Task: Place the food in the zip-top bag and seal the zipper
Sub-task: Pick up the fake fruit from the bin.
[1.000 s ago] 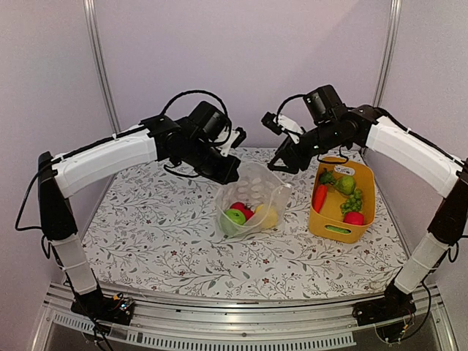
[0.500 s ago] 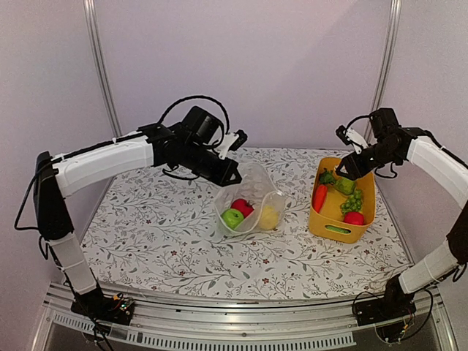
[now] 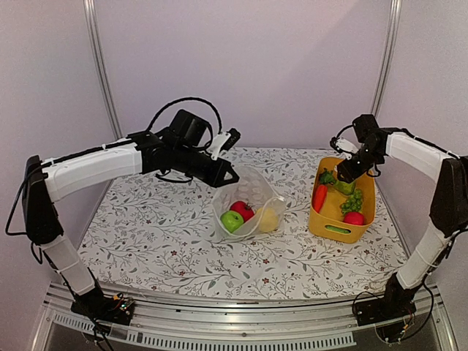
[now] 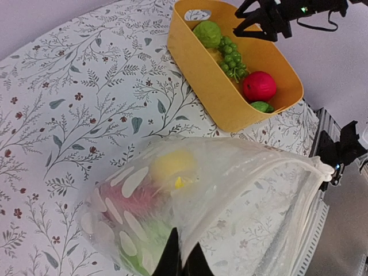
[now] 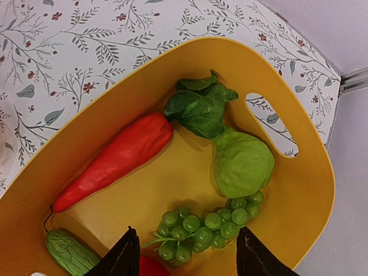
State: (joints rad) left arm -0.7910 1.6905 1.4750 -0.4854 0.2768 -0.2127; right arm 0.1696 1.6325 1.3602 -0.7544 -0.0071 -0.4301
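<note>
In the top view the zip-top bag sits near the centre of the frame on the flower-patterned table, its mouth gaping open toward the bottom of the frame. The left gripper reaches in from the upper left with its jaws pressed together on the bag's upper left rim, holding that edge up. Through the dotted film show a green apple, a red fruit just behind it and a lemon to their right. The left wrist view has the same pinch at its bottom edge, where the dark fingertips meet on the film and the bag spreads out above them, the lemon a yellow blur in its middle. To the right of the bag, near it but not touching, stands the yellow bin. The right gripper hangs over its far end, jaws spread and gripping nothing. The right wrist view looks down into the bin, where a carrot lies diagonally at centre left, its broad end by the leaves of a lumpy green fruit on the right. A bunch of grapes lies below that fruit, between the two open fingertips, and a ribbed green piece shows at the lower left; a second red fruit lies toward the bin's near end in the top view
</note>
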